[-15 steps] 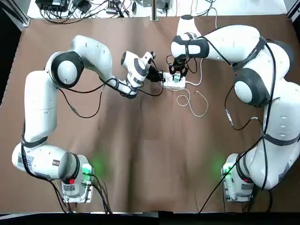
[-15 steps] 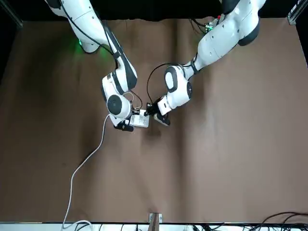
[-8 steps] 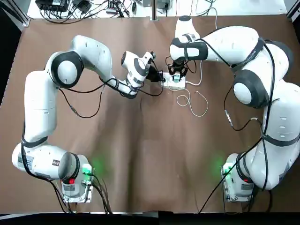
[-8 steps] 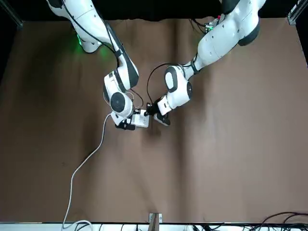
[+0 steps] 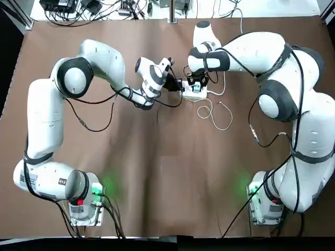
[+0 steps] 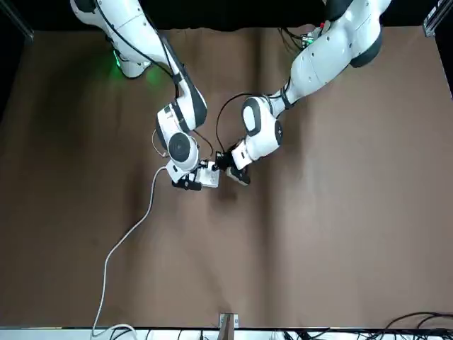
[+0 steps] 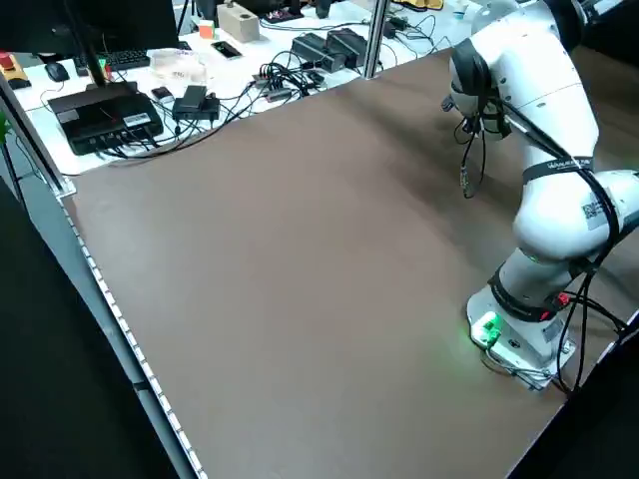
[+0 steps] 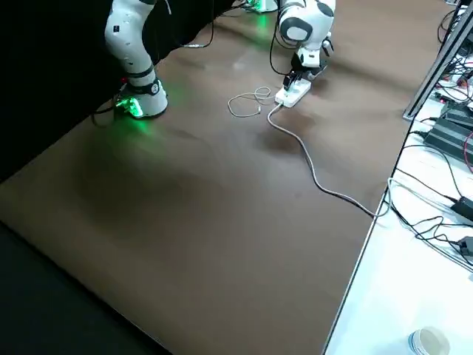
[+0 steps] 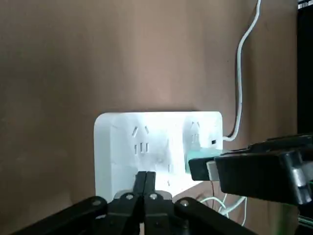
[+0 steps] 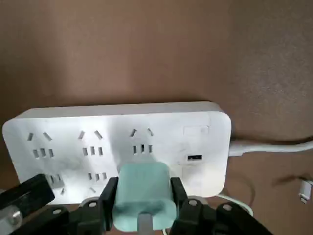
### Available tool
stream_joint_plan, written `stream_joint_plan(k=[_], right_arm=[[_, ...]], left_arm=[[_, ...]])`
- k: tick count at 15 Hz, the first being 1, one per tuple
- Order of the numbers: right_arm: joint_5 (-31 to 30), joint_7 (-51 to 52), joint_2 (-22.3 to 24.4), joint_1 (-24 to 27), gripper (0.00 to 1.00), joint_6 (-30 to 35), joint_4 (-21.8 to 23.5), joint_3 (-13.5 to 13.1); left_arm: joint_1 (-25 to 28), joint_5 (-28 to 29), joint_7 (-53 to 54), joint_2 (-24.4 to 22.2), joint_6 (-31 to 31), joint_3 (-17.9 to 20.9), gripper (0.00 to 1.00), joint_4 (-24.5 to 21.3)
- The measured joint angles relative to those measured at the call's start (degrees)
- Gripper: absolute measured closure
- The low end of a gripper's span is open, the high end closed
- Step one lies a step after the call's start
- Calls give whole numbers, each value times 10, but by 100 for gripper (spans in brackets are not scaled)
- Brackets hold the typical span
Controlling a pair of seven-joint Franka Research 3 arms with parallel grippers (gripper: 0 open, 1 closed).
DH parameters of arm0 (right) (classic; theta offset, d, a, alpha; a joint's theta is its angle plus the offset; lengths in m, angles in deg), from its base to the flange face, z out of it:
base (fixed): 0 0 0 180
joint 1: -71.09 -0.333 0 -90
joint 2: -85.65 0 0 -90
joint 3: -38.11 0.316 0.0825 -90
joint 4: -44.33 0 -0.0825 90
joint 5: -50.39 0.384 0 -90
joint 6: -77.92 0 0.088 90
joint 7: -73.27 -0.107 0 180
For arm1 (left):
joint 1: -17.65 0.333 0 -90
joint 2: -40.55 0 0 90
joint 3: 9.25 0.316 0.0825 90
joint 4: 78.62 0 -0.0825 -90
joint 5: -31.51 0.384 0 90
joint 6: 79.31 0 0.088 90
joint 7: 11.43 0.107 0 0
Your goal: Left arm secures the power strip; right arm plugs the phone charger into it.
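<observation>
Two arms: left arm [image 5: 44, 115] and right arm [image 5: 318, 136]. Left gripper [image 9: 145, 177] has its fingers together against the power strip [image 9: 117, 142], probably so it won't skid. Right gripper [image 10: 144, 188] is clamped on the phone charger [image 10: 144, 188], over the strip near its cord [image 10: 274, 148], presumably for lining up.

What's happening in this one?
The robot's right gripper holds the teal phone charger over the power strip, by the end where the thick white cord leaves. The left gripper is at the strip's other end, apparently steadying it. Whether the plug is seated, I can't tell.
</observation>
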Motion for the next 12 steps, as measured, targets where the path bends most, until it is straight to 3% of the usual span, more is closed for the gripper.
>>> stream_joint_plan(k=[9, 12], right_arm=[[-2, -8, -1, -2, 50, -3, 0, -1], [-1, -9, -15, -1, 26, -4, -12, -3]], left_arm=[[0, 0, 0, 0, 0, 0, 99, 0], [0, 0, 0, 0, 0, 0, 99, 0]])
